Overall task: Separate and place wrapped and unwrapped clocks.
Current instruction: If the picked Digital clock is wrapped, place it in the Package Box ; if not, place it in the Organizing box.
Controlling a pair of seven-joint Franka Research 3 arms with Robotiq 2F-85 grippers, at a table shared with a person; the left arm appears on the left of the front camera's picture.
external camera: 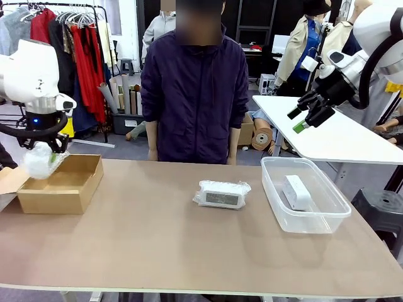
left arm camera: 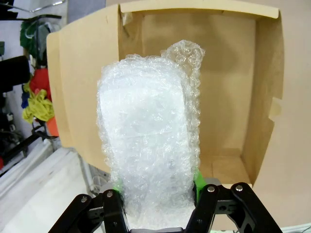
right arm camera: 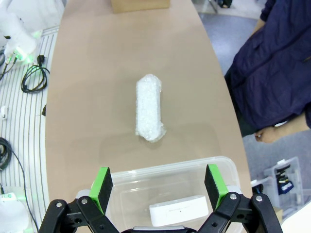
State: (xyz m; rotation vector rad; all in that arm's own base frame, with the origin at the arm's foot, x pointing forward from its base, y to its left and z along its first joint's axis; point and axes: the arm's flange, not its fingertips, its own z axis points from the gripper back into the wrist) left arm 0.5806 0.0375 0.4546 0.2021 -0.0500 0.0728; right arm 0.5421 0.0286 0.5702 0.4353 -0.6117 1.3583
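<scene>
My left gripper [external camera: 49,157] is shut on a bubble-wrapped clock [left arm camera: 148,145], holding it just above the open cardboard box [external camera: 63,182] at the table's left end. In the left wrist view the box's bare floor [left arm camera: 218,73] lies behind the clock. A second wrapped clock [external camera: 221,194] lies on the table's middle, also the wrapped clock [right arm camera: 149,108] in the right wrist view. The bare white clock [external camera: 296,192] rests inside the clear plastic tub [external camera: 334,211] on the right. My right gripper [external camera: 301,119] hangs open, high above the tub, with nothing between its fingers [right arm camera: 215,179].
A person in a dark jacket [external camera: 194,88] stands at the far side of the table, hands down. A white table [external camera: 340,135] stands behind on the right. Cables [right arm camera: 34,77] lie on the floor beside the table's near edge.
</scene>
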